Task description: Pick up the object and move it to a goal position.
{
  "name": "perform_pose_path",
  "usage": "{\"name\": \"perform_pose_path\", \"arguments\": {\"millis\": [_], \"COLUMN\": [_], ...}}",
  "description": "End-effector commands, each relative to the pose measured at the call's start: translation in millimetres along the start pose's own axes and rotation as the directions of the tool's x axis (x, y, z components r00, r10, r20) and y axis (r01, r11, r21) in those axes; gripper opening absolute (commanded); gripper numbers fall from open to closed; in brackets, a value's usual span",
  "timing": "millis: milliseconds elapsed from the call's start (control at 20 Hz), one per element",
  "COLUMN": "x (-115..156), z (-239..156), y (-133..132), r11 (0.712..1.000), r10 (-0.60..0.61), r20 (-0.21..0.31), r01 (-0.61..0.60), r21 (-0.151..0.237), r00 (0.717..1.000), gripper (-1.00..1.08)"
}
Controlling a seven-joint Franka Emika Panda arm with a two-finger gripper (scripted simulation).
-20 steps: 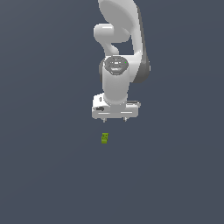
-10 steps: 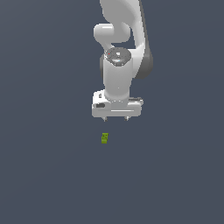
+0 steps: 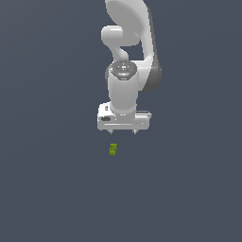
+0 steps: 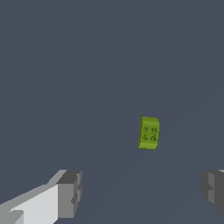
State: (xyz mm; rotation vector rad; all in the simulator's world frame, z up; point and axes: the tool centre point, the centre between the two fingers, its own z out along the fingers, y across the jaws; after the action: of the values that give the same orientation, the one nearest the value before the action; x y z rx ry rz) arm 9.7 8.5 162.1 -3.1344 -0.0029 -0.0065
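Note:
The object is a tiny yellow-green blocky piece (image 3: 113, 149) with darker stud marks on its face, lying on the dark grey floor. In the exterior view it sits just below my white gripper (image 3: 122, 132) and slightly toward that view's left. The gripper is open and empty, its two short fingertips wide apart and above the piece, not touching it. In the wrist view the piece (image 4: 148, 132) lies ahead of the fingers (image 4: 70, 193), between their lines and nearer the far one. My gripper (image 4: 142, 190) holds nothing.
The plain dark grey floor (image 3: 52, 189) surrounds the piece on all sides. The white arm (image 3: 127, 42) rises behind the gripper. No other objects or goal marker show.
The arm has shifted slightly toward the exterior view's left and dropped a little, bringing the gripper lower toward the piece. The piece has not moved.

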Motion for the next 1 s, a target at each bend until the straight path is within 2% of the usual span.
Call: {"name": "perform_pose_path", "arguments": {"millis": [0,500,950], "x": [2,6,5], "z": [14,84,98], "y": [7,42,50], "r11": [1.000,0.996,0.994], "r10": [0.016,0.091,0.107], "r20": [0.002,0.003,0.005], "r01": [-0.016,-0.091,-0.107], "r21": [0.000,-0.005,-0.008], "r00": [1.000,0.996,0.994], "gripper": [1.00,1.00,1.00]}}
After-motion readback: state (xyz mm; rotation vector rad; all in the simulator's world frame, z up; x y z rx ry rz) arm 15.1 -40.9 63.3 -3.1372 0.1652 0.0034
